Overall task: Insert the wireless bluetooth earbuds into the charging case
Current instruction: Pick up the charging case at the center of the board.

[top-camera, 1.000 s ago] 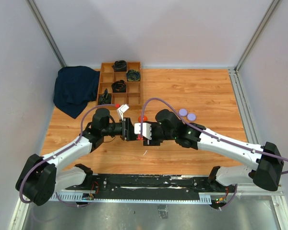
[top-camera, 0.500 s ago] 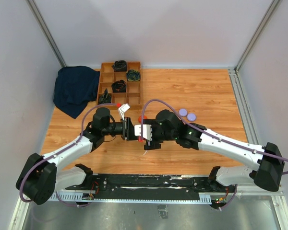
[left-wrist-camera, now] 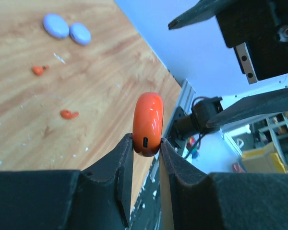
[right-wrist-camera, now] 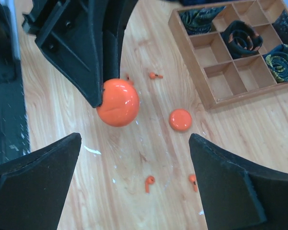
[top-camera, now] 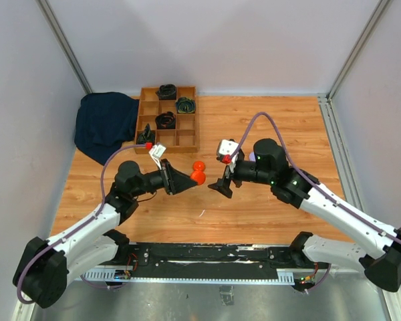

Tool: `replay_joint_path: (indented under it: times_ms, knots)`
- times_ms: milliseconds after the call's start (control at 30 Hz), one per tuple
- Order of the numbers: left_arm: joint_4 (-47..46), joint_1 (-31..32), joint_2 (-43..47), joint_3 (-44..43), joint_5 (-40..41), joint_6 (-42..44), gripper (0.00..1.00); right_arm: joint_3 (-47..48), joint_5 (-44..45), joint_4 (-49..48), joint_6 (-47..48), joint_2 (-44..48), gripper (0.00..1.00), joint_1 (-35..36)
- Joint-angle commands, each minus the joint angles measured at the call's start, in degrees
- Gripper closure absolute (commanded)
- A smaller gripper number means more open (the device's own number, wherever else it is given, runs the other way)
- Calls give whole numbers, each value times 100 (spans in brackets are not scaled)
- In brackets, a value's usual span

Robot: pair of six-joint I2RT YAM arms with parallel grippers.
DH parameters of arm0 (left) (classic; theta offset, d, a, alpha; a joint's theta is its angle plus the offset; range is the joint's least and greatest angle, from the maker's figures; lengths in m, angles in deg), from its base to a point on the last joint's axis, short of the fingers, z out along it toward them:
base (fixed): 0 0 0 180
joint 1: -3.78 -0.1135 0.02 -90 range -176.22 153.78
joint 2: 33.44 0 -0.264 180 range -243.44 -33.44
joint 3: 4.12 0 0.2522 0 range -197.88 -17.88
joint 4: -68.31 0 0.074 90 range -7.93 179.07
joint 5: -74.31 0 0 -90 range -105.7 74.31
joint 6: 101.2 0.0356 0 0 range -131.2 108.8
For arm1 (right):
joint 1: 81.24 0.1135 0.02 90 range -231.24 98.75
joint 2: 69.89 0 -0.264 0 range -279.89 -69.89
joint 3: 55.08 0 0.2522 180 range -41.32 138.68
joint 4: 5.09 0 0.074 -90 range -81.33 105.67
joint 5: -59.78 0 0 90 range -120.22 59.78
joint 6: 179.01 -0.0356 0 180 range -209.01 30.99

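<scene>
- Left gripper [left-wrist-camera: 146, 145] was clamped tight on the orange case [left-wrist-camera: 148, 117], held edge-on off the table [left-wrist-camera: 101, 72].
- Right gripper [right-wrist-camera: 134, 139] was spread wide, holding nothing.
- Orange earbuds [right-wrist-camera: 150, 182] lay loose on the wood.

the charging case [left-wrist-camera: 148, 123] is smooth orange plastic with a bright gloss along its rounded edge. the left fingers [left-wrist-camera: 113, 167] and the right fingers [right-wrist-camera: 36, 179] are matt black and faintly grainy. the earbuds [left-wrist-camera: 68, 114] look like the same orange plastic, but duller. the tabletop [top-camera: 274, 120] is wood-grain with a low sheen, specked with pale scuffs. the tray [top-camera: 185, 138] is bare light wood. the cloth [top-camera: 105, 124] is soft, dark blue and matt.
</scene>
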Motion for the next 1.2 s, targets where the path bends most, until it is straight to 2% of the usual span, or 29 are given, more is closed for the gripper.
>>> replay_joint_path:
  times_ms: [0,167,367,600,900,1167]
  knots:
    - [-820,37,533,224,763,-12,100,-407,-488,-1087,-1654,316,5,-270]
    - [-1594,98,912,535,1420,-374,100,-919,-271,-2292,-3032,431,7,-301]
    - [-2043,387,1011,659,2031,-628,100,-1567,87,-4061,-4376,455,8,-304]
    - [-2733,635,936,838,2386,-900,100,-1765,-34,-5489,-5405,46,18,-305]
    - [-3533,783,682,987,2432,-1164,100,-1931,-137,-6782,-6445,-564,31,-297]
    - [-3846,792,657,1127,2531,-1268,100,-2066,-316,-7839,-6979,-979,51,-302]
